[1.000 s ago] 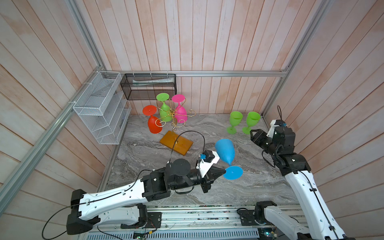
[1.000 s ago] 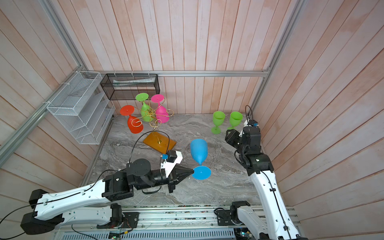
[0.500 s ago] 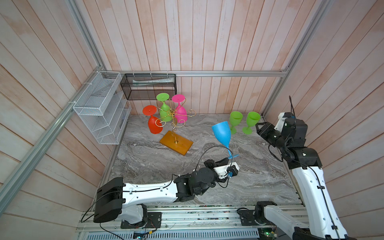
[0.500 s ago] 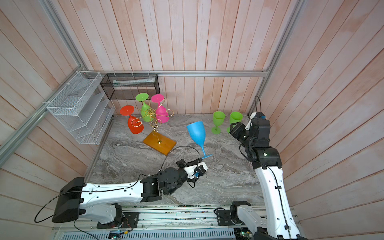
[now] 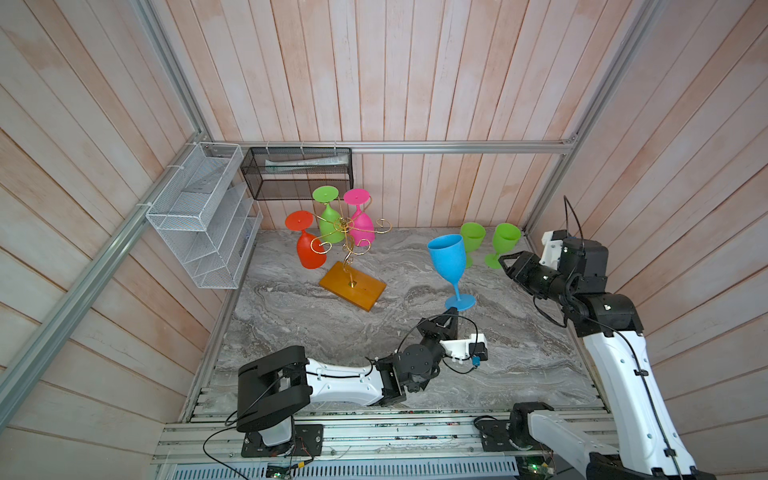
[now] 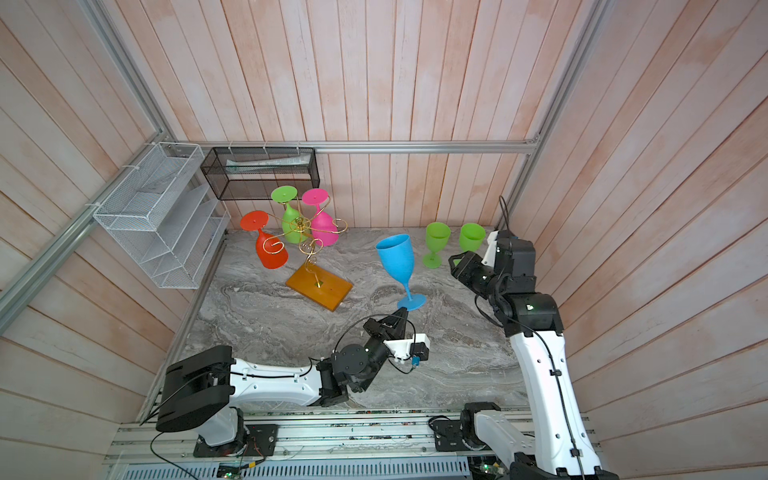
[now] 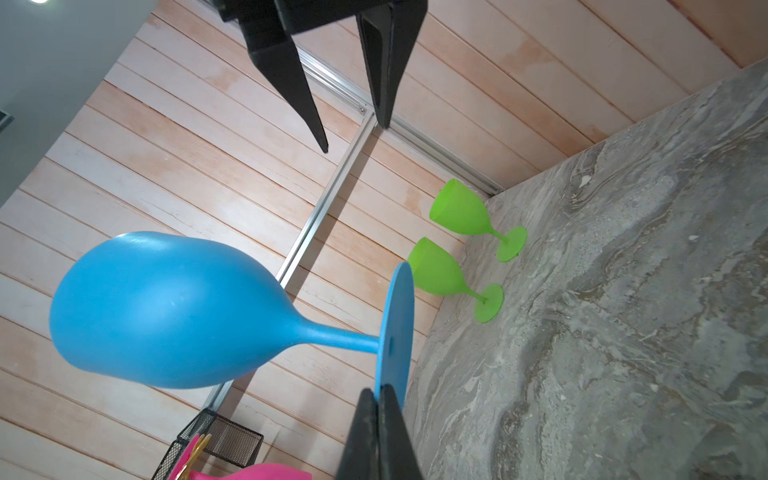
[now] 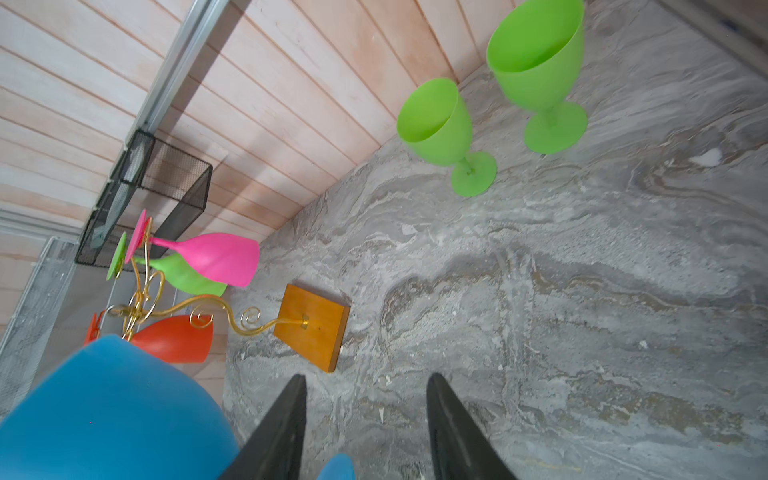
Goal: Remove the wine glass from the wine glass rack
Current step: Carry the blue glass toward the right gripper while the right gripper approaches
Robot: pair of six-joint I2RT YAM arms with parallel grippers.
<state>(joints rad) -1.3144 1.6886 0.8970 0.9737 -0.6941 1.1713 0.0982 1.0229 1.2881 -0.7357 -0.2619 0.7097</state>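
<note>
Inside pale wood-plank walls, over a grey marbled tabletop (image 5: 291, 332). Nearest, the left gripper (image 7: 379, 394): clamped fully shut on the rim of the flat foot of the blue plastic wine glass (image 5: 449, 257), nothing else touched. Since a second ago, swung from a slanted carry to near upright, bowl up, and taken a little farther back; arm now held level, well above the marble. In both top views, foot high over the surface, not touching. Probably means the lift-off is done for this glass, with a handover to the right gripper next. Just beyond, the right gripper (image 8: 368, 376): black fingers (image 7: 303, 104) roughly half apart, slightly narrower than a second ago, empty, aimed at the blue bowl from the side without contact. Behind it, two lime-green plastic goblets (image 5: 471, 237) standing upright near the back right corner. Farthest, at back left, the thin gold wire wine glass rack on an amber wooden base (image 5: 368, 291), unmoved, with a red plastic glass (image 5: 309, 251), a green plastic glass (image 5: 330, 222) and a pink plastic glass (image 5: 362, 230) hanging bowl-down from its curled arms
</note>
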